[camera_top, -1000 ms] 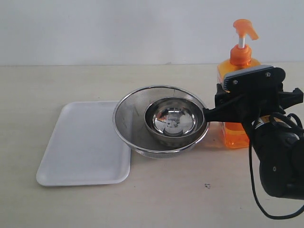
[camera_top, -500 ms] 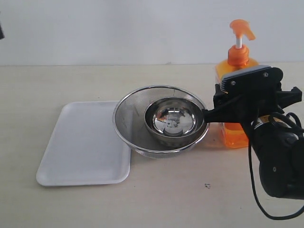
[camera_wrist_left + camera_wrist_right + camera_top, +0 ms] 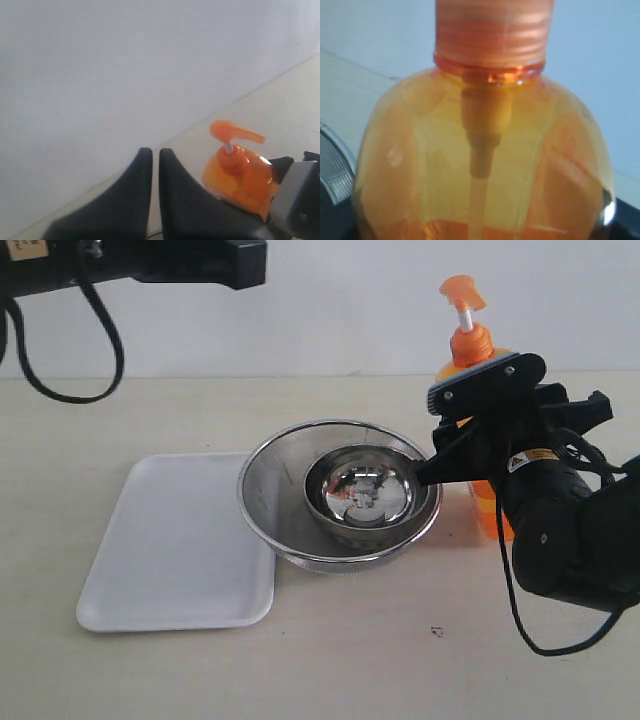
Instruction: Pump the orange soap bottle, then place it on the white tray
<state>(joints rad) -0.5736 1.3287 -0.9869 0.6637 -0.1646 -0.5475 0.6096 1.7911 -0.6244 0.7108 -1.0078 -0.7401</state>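
The orange soap bottle [image 3: 471,344] leans left at the right of the table, pump head [image 3: 461,290] up on its white stem. My right gripper [image 3: 478,462] is shut on the bottle's body. In the right wrist view the bottle [image 3: 485,165] fills the frame and hides the fingers. The arm covers the bottle's base, so contact with the table is unclear. The white tray [image 3: 170,540] lies flat at the left, with nothing on it. My left gripper [image 3: 155,160] is shut with nothing in it, up in the air, and the bottle [image 3: 240,172] stands beyond and beside its tips.
A large steel bowl [image 3: 275,500] with a small steel bowl [image 3: 368,490] inside stands between tray and bottle, touching the tray's right edge. The left arm [image 3: 180,260] runs along the top left. A white wall stands behind the table.
The right gripper has shifted the bottle left and tipped its top to the left. The left arm has come into view along the top left.
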